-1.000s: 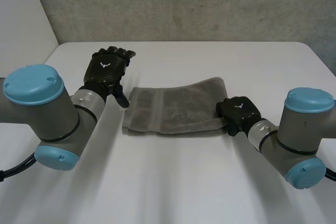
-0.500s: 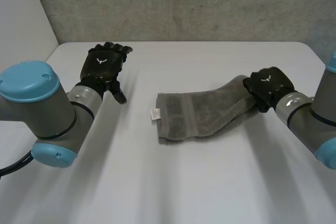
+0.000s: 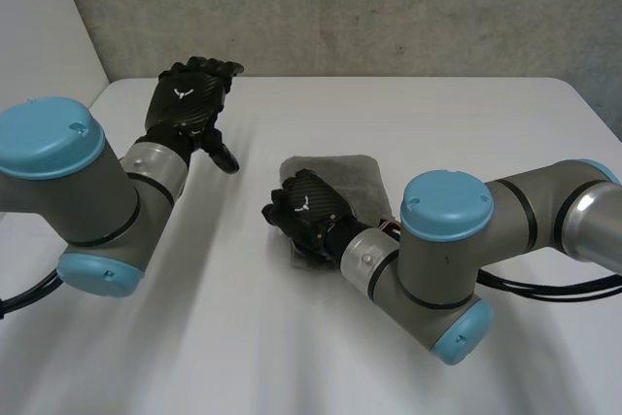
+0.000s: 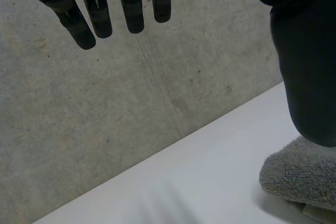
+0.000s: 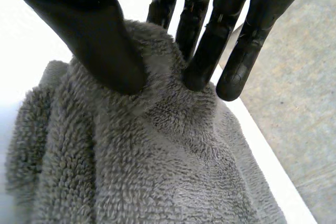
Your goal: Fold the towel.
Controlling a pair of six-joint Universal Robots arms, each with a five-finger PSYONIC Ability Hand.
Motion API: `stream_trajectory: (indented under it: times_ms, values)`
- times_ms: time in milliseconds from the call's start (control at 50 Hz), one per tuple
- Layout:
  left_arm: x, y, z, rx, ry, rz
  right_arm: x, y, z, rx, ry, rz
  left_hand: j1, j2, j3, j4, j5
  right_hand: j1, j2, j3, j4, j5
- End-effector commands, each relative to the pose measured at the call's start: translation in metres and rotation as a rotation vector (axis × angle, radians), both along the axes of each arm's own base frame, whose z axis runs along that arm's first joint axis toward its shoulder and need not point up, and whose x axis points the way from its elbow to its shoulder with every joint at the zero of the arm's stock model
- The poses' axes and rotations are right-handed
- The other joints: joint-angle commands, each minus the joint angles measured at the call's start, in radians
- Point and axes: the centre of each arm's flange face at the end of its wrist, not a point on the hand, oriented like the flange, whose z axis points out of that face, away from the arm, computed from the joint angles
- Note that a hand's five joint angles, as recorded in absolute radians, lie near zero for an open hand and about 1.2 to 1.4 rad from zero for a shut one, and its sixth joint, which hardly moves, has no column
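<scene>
**Right hand pinched the folded towel mid-table**

The white table (image 3: 457, 123) ran back to a concrete wall (image 3: 389, 7). Across it swung the right arm (image 3: 457, 240), elbow bent, reaching in toward the centre. The left arm (image 3: 73, 182) stood off to its own side, well apart from the action.

There lay the grey towel (image 3: 350, 174), doubled into a thick bundle near the middle of the table. On the bundle's edge nearest the left arm sat the right hand (image 3: 307, 205). The thumb (image 5: 100, 40) dug into the pile on one side, the fingers (image 5: 210, 51) pressed in opposite, and a ridge of terry was squeezed up between them.

The left hand (image 3: 190, 109) hung above the table's far corner, fingers straight and spread, thumb stuck out, holding nothing. The towel sat beside it, untouched by it.
</scene>
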Motion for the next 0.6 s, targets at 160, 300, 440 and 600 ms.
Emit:
stream_trajectory:
  times_ms: [160, 300, 440, 600]
  values:
    - [-0.014, 0.003, 0.006, 0.034, 0.13, -0.031, -0.051, -0.026, 0.081, 0.194, -0.292, -0.299, -0.063, -0.054, -0.037, -0.06, -0.193, -0.722, -0.724, -0.734, -0.747, -0.74]
    - [-0.039, 0.013, -0.014, 0.112, 0.166, -0.105, -0.089, -0.055, 0.076, 0.3, -0.275, -0.472, -0.065, -0.057, -0.04, -0.063, -0.196, -0.722, -0.724, -0.734, -0.747, -0.74]
    - [-0.055, 0.026, -0.055, 0.237, 0.104, -0.139, -0.093, -0.066, 0.05, 0.4, -0.269, -0.508, -0.068, -0.06, -0.043, -0.066, -0.199, -0.722, -0.724, -0.734, -0.747, -0.74]
    - [-0.056, 0.032, -0.103, 0.375, 0.012, -0.126, -0.081, -0.068, -0.007, 0.526, -0.189, -0.455, -0.063, -0.054, -0.037, -0.06, -0.193, -0.722, -0.724, -0.734, -0.747, -0.74]
